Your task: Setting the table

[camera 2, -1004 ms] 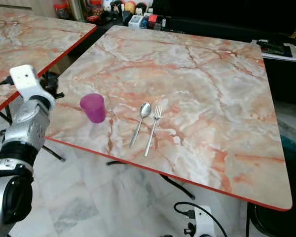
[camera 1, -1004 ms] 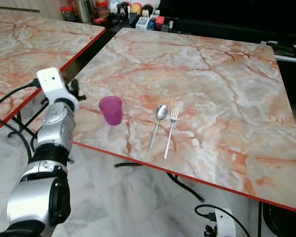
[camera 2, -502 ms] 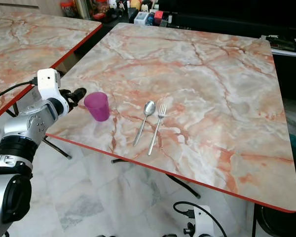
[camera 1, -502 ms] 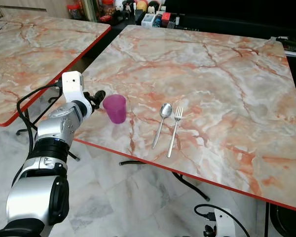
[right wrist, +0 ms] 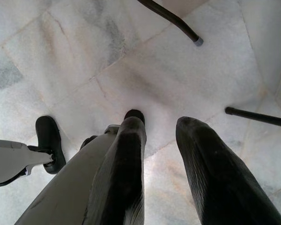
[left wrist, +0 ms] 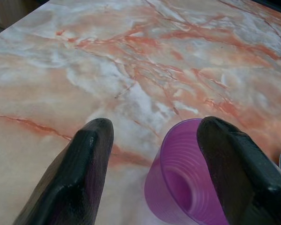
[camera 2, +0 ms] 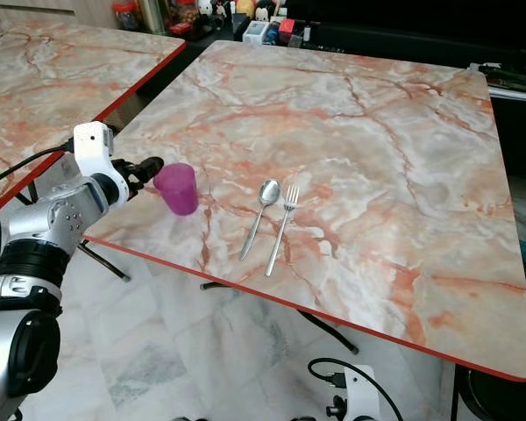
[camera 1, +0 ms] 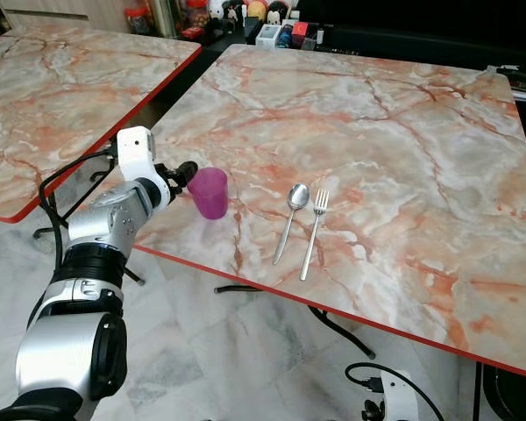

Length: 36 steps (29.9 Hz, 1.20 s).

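Marble table (camera 1: 403,132) with red edging. A purple cup (camera 1: 209,192) stands upright near the left edge. The left gripper (camera 1: 184,173) reaches in over that edge, fingertips just beside the cup. A spoon (camera 1: 290,219) and fork (camera 1: 314,231) lie parallel toward the front edge.

One translucent purple plastic cup (camera 1: 209,192). One silver metal spoon (camera 1: 290,220). One silver metal fork (camera 1: 314,231). Two pink-veined marble tables with red edges: near table (camera 1: 403,149) bearing cup and cutlery, second table (camera 1: 44,96) beside it. Two black-fingered grippers: left gripper (left wrist: 154,154), right gripper (right wrist: 161,154).
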### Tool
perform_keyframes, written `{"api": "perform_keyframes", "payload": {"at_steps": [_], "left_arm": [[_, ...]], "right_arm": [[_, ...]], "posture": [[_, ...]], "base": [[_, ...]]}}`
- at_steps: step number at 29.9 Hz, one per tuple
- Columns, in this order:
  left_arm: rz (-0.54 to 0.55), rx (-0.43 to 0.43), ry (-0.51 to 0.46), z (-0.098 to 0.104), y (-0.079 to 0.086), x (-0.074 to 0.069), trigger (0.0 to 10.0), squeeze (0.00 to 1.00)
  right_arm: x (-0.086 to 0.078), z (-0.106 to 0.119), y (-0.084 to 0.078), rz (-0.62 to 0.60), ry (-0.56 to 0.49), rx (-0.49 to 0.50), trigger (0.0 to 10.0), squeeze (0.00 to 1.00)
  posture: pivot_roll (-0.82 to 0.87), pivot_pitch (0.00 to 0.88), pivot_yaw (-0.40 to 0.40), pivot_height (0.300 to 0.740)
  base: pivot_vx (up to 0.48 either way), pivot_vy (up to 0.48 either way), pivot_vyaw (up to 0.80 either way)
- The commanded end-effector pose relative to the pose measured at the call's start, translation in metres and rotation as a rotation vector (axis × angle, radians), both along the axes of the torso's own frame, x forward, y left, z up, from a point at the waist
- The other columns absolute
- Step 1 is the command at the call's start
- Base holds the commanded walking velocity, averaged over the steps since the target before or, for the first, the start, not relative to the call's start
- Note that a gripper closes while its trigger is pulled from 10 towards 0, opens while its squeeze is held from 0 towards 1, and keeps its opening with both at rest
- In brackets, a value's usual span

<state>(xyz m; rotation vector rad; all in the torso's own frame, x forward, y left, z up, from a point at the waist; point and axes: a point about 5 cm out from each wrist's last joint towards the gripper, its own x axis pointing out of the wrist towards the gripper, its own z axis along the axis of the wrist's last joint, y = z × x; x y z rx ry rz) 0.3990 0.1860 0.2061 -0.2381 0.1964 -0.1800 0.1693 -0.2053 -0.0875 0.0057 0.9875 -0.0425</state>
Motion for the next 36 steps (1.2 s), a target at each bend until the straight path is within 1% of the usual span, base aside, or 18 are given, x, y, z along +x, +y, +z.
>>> {"api": "perform_keyframes", "payload": {"at_steps": [1, 3, 4, 9, 10, 12, 16, 21, 28, 36], "left_arm": [[-0.002, -0.001, 0.015, 0.002, -0.004, 0.002, 10.0, 0.0], [0.011, 0.005, 0.02, 0.0, -0.004, 0.002, 10.0, 0.0], [0.034, 0.026, 0.027, -0.003, -0.004, 0.003, 10.0, 0.0], [0.051, 0.027, 0.035, -0.005, -0.004, 0.003, 10.0, 0.0], [0.061, 0.034, 0.055, -0.009, -0.003, 0.003, 10.0, 0.0], [0.065, 0.015, 0.066, -0.013, -0.003, 0.003, 10.0, 0.0], [0.061, 0.025, 0.063, -0.013, -0.004, 0.003, 10.0, 0.0], [0.062, -0.005, 0.062, -0.011, -0.005, 0.005, 10.0, 0.0], [0.054, -0.063, 0.072, -0.014, -0.009, 0.006, 10.0, 0.0], [0.05, -0.075, 0.084, -0.017, -0.015, 0.008, 10.0, 0.0]], "right_arm": [[-0.005, -0.002, 0.0, -0.003, 0.016, 0.0, 10.0, 0.0], [-0.005, -0.002, 0.001, -0.003, 0.017, 0.001, 10.0, 0.0], [-0.006, -0.003, 0.001, -0.001, 0.018, 0.0, 10.0, 0.0], [-0.007, -0.003, 0.002, -0.007, 0.018, 0.002, 10.0, 0.0], [-0.007, -0.004, 0.002, -0.009, 0.018, 0.002, 10.0, 0.0], [-0.008, -0.004, 0.003, -0.013, 0.019, 0.004, 10.0, 0.0], [-0.008, -0.004, 0.003, -0.012, 0.019, 0.004, 10.0, 0.0], [-0.008, -0.004, 0.003, -0.016, 0.021, 0.007, 10.0, 0.0], [-0.006, -0.003, 0.003, -0.013, 0.016, 0.005, 10.0, 0.0], [-0.004, -0.002, 0.003, -0.029, 0.008, 0.003, 10.0, 0.0]], "posture": [[-0.05, 0.078, 0.051, 0.74], [-0.05, 0.07, 0.056, 0.74], [-0.06, 0.065, 0.058, 0.74], [-0.06, 0.053, 0.059, 0.74], [-0.07, 0.049, 0.061, 0.74], [-0.07, 0.044, 0.062, 0.74], [-0.07, 0.041, 0.062, 0.74], [-0.07, 0.027, 0.064, 0.74], [-0.06, 0.057, 0.064, 0.74], [-0.08, 0.092, 0.067, 0.74]], "base": [[0.0, 0.0, 0.0], [0.0, 0.0, 0.0], [0.0, 0.0, 0.0], [0.0, 0.0, 0.0], [0.0, 0.0, 0.0], [0.0, 0.0, 0.0], [0.0, 0.0, 0.0], [0.0, 0.0, 0.0], [0.0, 0.0, 0.0], [0.0, 0.0, 0.0]]}}
